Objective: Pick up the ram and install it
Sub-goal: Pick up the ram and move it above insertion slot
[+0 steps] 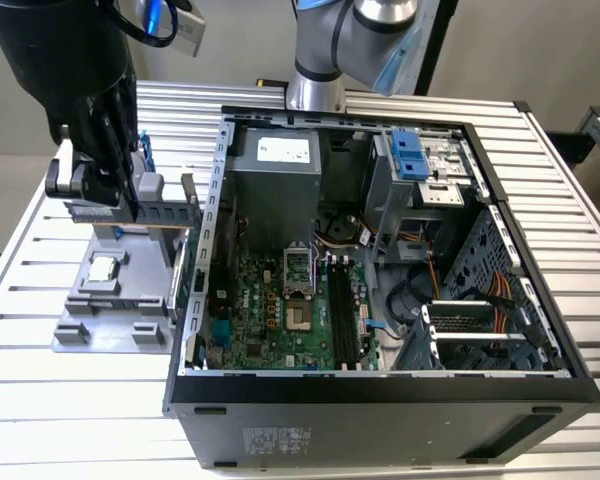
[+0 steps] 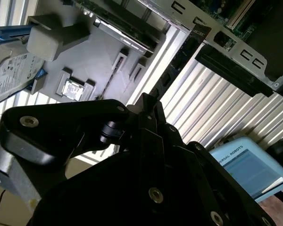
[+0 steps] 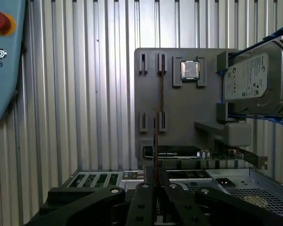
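Ram (image 2: 179, 61) clamped edge-on in the tool (image 3: 156, 179) — above the gray tray (image 3: 188, 108), near the case (image 1: 216, 200) rim.

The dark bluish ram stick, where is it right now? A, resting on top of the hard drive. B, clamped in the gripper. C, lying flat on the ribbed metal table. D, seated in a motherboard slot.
B: in the second wrist view the thin dark bluish ram stick juts out from between the fingers of the black gripper, in front of the grey parts tray.
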`<state>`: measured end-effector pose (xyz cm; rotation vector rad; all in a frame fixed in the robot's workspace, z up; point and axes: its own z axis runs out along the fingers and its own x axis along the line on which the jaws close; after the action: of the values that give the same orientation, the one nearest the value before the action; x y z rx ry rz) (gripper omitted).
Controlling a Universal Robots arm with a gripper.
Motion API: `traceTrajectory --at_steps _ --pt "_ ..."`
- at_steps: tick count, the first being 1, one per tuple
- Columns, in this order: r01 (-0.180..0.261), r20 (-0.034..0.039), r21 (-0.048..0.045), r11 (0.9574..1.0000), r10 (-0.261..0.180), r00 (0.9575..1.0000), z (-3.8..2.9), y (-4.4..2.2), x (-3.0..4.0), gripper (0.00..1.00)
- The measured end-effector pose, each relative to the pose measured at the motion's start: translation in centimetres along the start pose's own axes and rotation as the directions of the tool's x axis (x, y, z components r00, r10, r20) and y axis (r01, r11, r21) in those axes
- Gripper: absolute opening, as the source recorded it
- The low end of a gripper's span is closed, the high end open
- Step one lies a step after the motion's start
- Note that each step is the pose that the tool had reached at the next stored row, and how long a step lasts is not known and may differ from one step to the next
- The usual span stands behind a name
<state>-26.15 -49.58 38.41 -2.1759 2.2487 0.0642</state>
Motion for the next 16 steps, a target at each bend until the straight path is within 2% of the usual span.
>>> traceTrajectory --at_steps 16 --pt "0.000 0.0000 0.0000 1.0000 0.000 1.0000 -0.01 -0.83 -0.04 0.00"
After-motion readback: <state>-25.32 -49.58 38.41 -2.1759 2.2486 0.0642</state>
